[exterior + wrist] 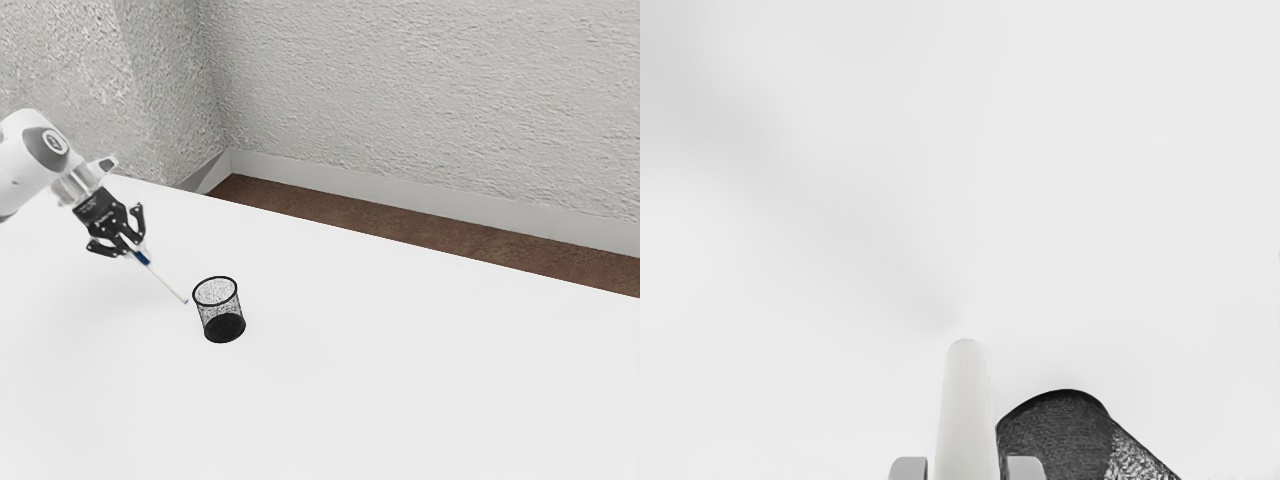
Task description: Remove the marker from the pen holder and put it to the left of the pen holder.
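Observation:
In the exterior view my gripper [136,249] is shut on the marker [165,281], over the table to the exterior view's left of the pen holder [221,326]. The marker is white with a blue band near the fingers and slants down, its far tip just outside the holder's rim. Whether that tip touches the table, I cannot tell. The black mesh holder stands upright. In the wrist view the gripper [967,469] has a fingertip on each side of the pale marker [965,410], and the dark holder [1055,436] lies beside it, partly cut off.
A wide white table [400,380] carries the holder. Beyond its far edge are a brown floor [450,236] and a rough grey wall [430,90]. The white arm [30,165] comes in from the exterior view's left.

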`<state>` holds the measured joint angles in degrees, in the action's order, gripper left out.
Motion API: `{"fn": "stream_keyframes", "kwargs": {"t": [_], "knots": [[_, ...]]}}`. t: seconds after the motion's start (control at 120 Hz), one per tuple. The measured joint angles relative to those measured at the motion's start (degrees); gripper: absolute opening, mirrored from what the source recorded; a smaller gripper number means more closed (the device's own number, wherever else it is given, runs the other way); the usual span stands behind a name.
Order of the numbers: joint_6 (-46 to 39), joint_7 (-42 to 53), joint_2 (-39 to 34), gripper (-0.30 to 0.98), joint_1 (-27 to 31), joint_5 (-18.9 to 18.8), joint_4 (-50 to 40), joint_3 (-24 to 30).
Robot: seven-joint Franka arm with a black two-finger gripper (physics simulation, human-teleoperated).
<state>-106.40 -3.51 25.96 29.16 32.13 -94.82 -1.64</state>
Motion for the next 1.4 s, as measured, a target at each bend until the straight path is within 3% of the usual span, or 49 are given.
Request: {"fn": "stream_keyframes", "kwargs": {"t": [0.183,0.442,0.742,1.008,1.075,1.15,1.25,1.325,1.4], "knots": [[2.24,2.36,5.68,-0.01,1.29,3.21,5.36,-0.02],[2.88,4.68,9.89,0.05,2.98,4.96,6.78,-0.03],[2.94,6.56,11.25,0.33,3.87,5.50,7.33,-0.14],[4.24,7.60,10.43,0.58,5.48,1.81,8.98,-1.15],[4.87,7.62,5.41,0.61,5.51,-1.56,8.92,-0.32],[6.84,7.35,-4.87,0.63,4.51,-7.82,8.91,4.93],[12.07,6.81,-17.98,0.65,-8.07,-16.17,10.39,7.64],[16.81,6.38,-20.89,0.66,-15.89,-20.56,14.26,8.18],[20.16,5.96,-21.62,0.67,-19.10,-23.11,15.28,8.14]]}}
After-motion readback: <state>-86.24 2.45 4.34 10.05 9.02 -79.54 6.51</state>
